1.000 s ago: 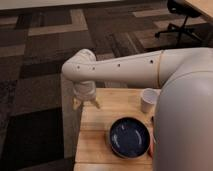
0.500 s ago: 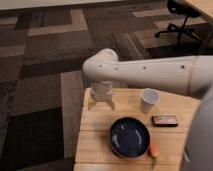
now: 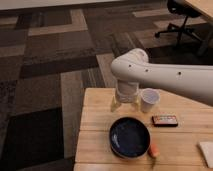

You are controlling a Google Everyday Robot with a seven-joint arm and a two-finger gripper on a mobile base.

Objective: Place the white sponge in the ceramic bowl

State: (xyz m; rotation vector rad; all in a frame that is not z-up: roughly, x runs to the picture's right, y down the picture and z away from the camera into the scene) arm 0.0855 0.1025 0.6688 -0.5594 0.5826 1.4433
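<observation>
The white sponge [image 3: 206,153] is a whitish block on the wooden table [image 3: 95,132] at the right edge of the camera view, partly cut off. The ceramic bowl [image 3: 130,137] is dark navy, round and shallow, near the table's front middle, and it looks empty. My gripper [image 3: 122,103] hangs from the white arm [image 3: 165,75] over the back of the table. It is just left of the white cup [image 3: 149,100], behind the bowl and far left of the sponge.
A dark flat red-marked item [image 3: 165,120] lies right of the bowl. A small orange thing [image 3: 154,151] lies at the bowl's front right. An office chair [image 3: 181,17] stands on the patterned carpet at the back right. The table's left edge drops to the floor.
My arm has swung to the right, carrying the gripper along the back of the table from its left corner to just beside the cup. The objects on the table have not moved.
</observation>
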